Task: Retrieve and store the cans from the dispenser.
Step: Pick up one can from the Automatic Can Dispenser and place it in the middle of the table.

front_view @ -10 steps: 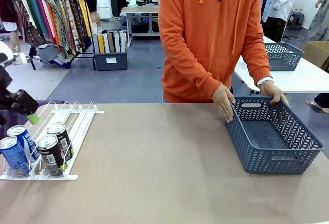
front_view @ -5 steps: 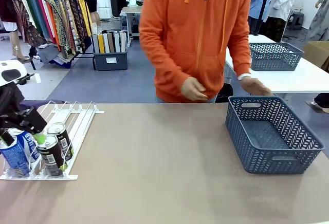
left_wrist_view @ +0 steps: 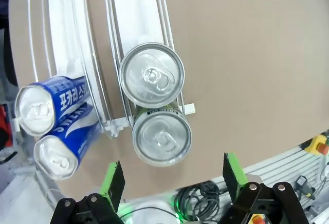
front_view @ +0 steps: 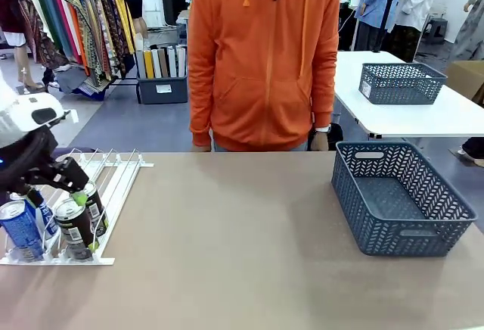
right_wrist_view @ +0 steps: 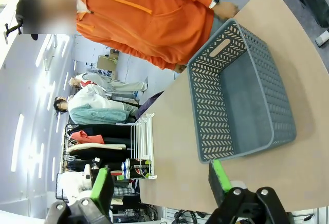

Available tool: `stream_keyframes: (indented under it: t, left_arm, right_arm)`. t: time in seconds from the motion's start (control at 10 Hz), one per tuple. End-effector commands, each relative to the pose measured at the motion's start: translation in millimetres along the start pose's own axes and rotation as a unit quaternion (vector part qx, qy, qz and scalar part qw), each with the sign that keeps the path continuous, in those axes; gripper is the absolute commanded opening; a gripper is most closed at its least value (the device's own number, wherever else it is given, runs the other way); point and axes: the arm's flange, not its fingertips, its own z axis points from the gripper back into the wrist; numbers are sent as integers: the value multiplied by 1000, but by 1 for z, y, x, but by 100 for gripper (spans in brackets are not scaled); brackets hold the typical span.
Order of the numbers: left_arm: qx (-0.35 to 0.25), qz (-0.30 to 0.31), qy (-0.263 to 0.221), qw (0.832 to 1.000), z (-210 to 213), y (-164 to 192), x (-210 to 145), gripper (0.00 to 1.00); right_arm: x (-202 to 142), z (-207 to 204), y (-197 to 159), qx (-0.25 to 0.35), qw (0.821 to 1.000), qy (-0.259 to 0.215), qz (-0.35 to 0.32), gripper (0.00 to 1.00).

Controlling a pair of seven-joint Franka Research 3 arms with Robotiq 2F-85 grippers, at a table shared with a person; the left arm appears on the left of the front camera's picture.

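**Desk:** What surrounds the robot at the table (front_view: 242, 284)?

**Photographer:** At its left, two blue cans (front_view: 21, 228) and two dark cans (front_view: 73, 228) stand at the low front end of the white rack (front_view: 113, 182). Each pair is lined up one behind the other, in neighbouring lanes. Well apart, at the right, sits a grey basket (front_view: 363, 216). A person (front_view: 265, 57) in an orange hoodie stands at the far edge. Behind are a second basket (front_view: 401, 82) on a white table (front_view: 423, 122) and a clothes rail (front_view: 76, 20).

**Desk:** And the grippers?

**Photographer:** The left gripper (front_view: 54, 197) hangs over the cans with its jaws spread wide and holds nothing. In the left wrist view the front dark can (left_wrist_view: 161, 135) lies between its fingers (left_wrist_view: 113, 180), not touched. The blue cans stand just beside one finger, crowding that side. The right gripper (right_wrist_view: 160, 180) is likewise agape and bare, looking across at the basket from afar.

**Desk:** What has changed in the last second?

**Photographer:** The person's hands were then on the basket's far rim. They have let go, and the person has stepped toward the middle, arms down. The left gripper, then at the rack's left edge behind the cans, has swung in over them. Cans and basket have not moved.
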Motion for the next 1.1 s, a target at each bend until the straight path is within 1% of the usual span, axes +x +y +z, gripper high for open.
stream_keyframes:
  t: [0.0,0.2,0.4,0.6,1.0]
  left_arm:
    - [10,11,13,1000,-32,0,-17,100]
    - [26,25,20,999,-43,1,-18,100]
    - [37,30,1,999,-54,6,-20,100]
    - [50,24,3,998,-68,5,-20,100]
    - [48,20,29,998,-78,6,-24,100]
  right_arm:
    - [2,0,0,16,1000,-7,11,100]
    - [2,0,0,16,1000,-7,11,100]
    - [2,0,0,16,1000,-7,11,100]
    - [2,0,0,16,1000,-7,11,100]
    - [2,0,0,16,1000,-7,11,100]
